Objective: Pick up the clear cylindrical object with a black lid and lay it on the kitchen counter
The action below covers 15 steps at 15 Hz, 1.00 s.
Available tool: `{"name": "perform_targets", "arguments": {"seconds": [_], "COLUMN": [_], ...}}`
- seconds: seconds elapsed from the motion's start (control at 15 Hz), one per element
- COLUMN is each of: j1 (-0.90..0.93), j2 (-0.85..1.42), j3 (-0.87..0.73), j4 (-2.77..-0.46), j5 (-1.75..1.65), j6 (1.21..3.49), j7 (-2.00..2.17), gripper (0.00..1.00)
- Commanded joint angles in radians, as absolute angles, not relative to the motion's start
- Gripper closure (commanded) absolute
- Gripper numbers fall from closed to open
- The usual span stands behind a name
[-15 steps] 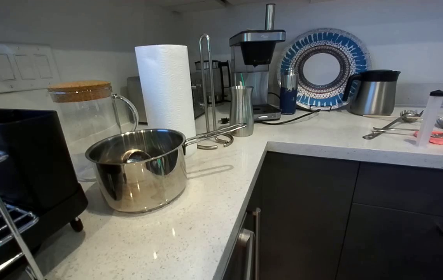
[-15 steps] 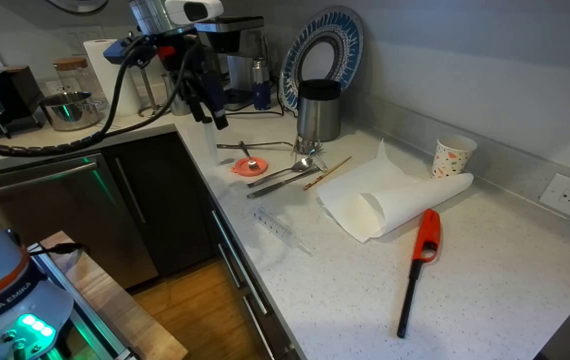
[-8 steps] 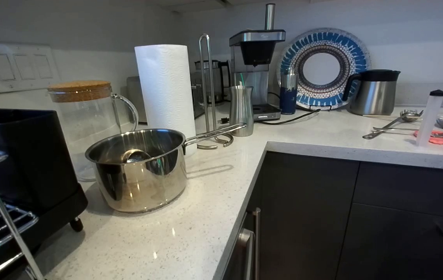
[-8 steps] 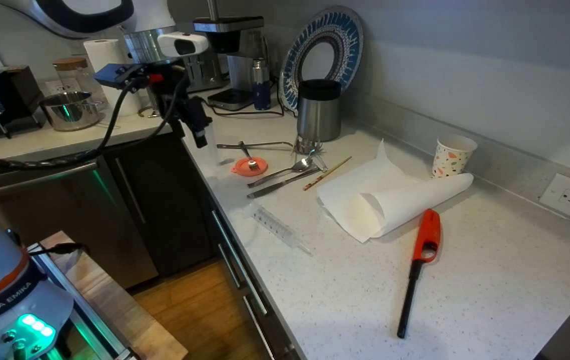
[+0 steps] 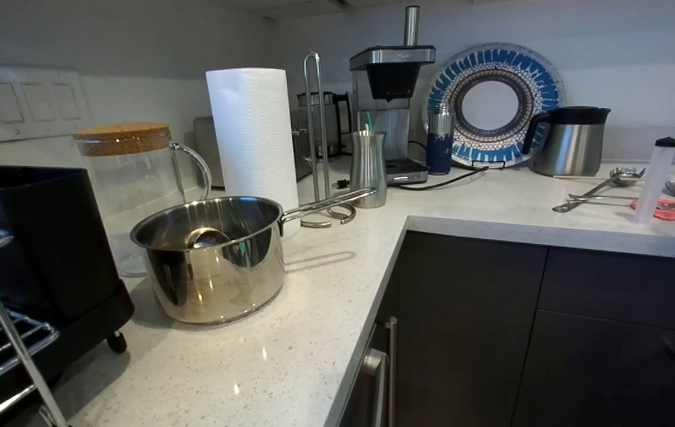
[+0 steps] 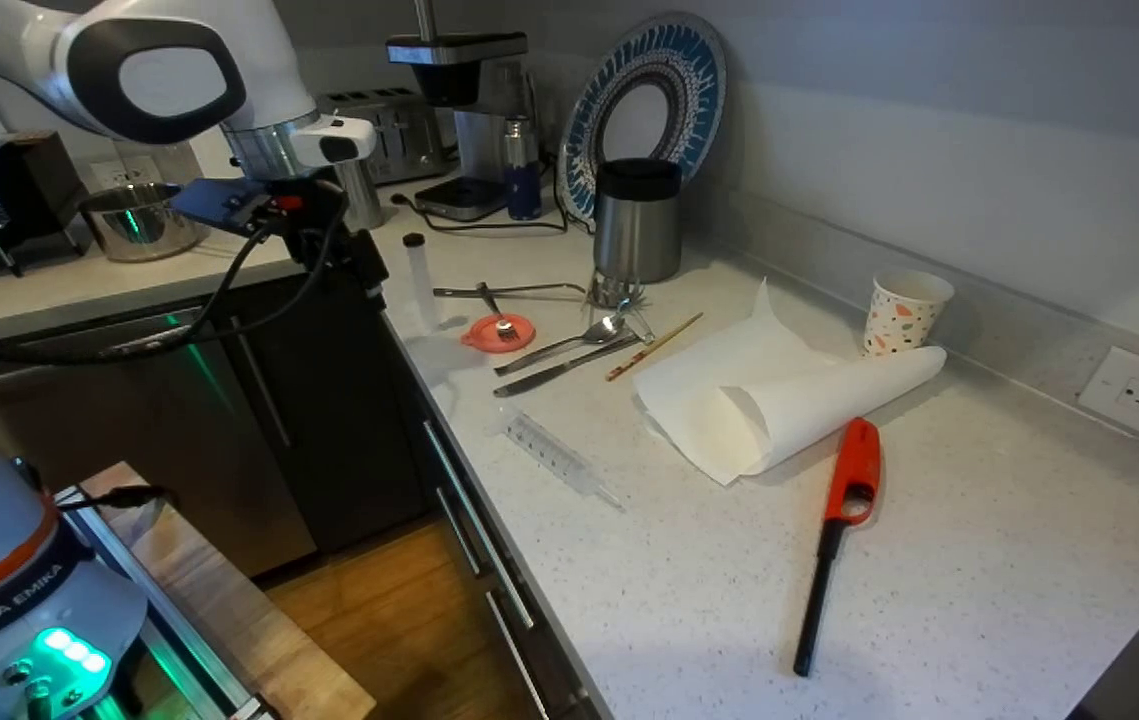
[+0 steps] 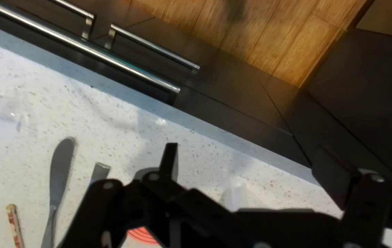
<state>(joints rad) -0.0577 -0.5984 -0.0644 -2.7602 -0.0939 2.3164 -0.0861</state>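
The clear tube, topped with a black lid, stands upright on the kitchen counter, close to the front edge; both exterior views show it. The gripper has its jaws spread well apart in the wrist view, and in an exterior view it hangs near the tube but apart from it. A pale blur between the jaws in the wrist view may be the tube, though it is too indistinct to be sure.

Just beside the tube lies a coral lid with a fork resting on it. A spoon and a table knife lie side by side next to these, then a red-patterned chopstick. Toward the front edge, a clear syringe lies on its side. Farther along come a curled white paper sheet, a speckled paper cup standing near the wall, and a red utility lighter with a black barrel.

Farther back, a steel carafe stands near a round patterned plate propped upright, with a coffee maker and a blue bottle beyond. On the other run of counter, a saucepan stands near a glass pitcher.
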Motion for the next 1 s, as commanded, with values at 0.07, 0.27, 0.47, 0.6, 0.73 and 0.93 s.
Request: {"name": "perform_targets", "arguments": {"seconds": [0.07,0.27,0.47,0.6,0.73,0.93], "j1": [-0.022,-0.012,-0.018,-0.019,-0.022,-0.021], "j2": [-0.556,-0.519,-0.474,-0.444,-0.415,-0.377], "j3": [-0.043,-0.048,-0.045,-0.044,-0.043,-0.047], "j4": [-2.769,-2.763,-2.759,-2.759,-2.759,-2.758], "j5": [-0.088,-0.082,-0.090,-0.092,-0.093,-0.090], "j6": [2.536,2.651,2.718,2.754,2.783,2.819], "j7": [-0.094,-0.107,-0.105,-0.107,-0.107,-0.111], "gripper": [0.00,0.00,0.00,0.00,0.00,0.27]}}
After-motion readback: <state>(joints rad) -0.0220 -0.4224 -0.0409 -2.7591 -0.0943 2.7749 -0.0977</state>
